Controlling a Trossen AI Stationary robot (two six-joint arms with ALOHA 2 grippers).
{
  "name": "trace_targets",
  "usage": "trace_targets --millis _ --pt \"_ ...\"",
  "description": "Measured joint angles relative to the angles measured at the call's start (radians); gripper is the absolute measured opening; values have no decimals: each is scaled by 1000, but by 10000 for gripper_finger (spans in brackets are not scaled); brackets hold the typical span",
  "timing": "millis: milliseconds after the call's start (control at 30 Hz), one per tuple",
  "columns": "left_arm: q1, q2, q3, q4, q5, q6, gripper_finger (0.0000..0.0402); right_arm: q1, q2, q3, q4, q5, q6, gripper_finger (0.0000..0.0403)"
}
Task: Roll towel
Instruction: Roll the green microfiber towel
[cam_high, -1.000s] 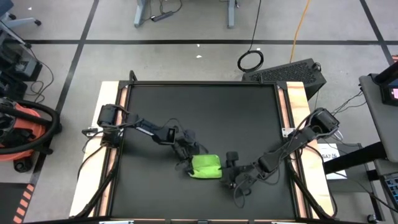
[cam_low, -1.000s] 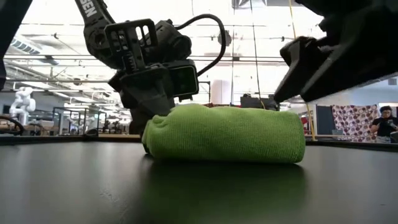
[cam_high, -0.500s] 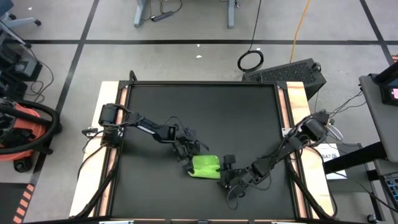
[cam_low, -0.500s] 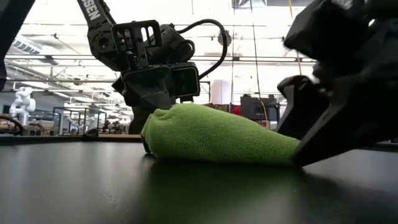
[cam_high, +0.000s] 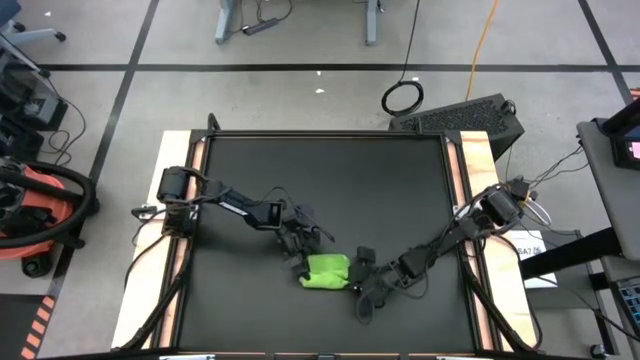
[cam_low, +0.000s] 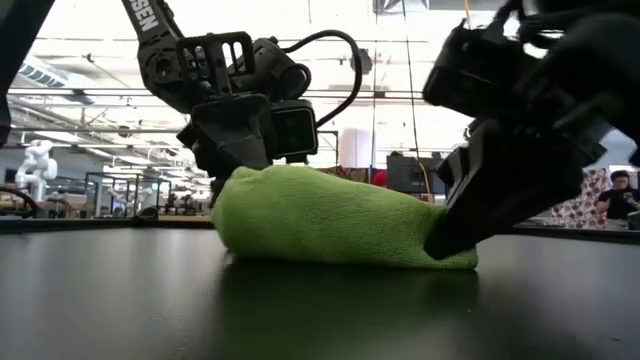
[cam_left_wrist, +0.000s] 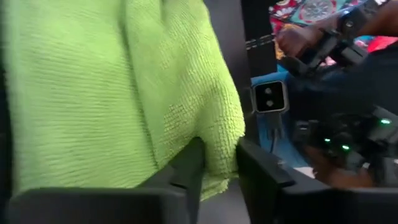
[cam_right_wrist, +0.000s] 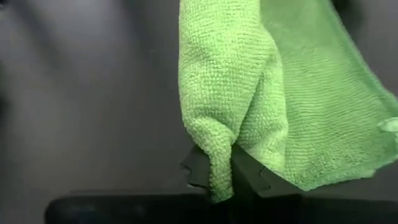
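Lime-green and bunched into a loose roll, the towel lies on the black table mat near its front edge, between the two arms. At the towel's left end, the left gripper has its fingers slightly parted around a fold of cloth. At the right end, the right gripper is clamped on a pinch of the towel's edge.
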Motion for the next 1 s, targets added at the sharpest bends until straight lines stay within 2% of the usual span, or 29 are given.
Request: trace_targets --millis 200,333,500,633,833,933,1000 --pt "20 -81 0 -65 -119 84 176 -73 0 0 33 -233 53 24" --pt "0 -160 1 -176 -228 171 207 -122 1 0 38 -363 72 12" --pt "-93 -264 4 -288 -402 291 211 -180 3 -1 40 -490 103 14" --pt "-229 -315 11 -328 -621 426 212 -232 5 -1 44 -588 128 15" --pt "-400 -323 10 -362 -964 533 212 -302 5 -2 37 -691 174 15" --pt "-450 -323 10 -370 -1083 551 212 -332 4 -2 41 -730 199 15" --pt "-471 -323 10 -369 -1122 558 212 -348 5 -2 42 -745 211 15"
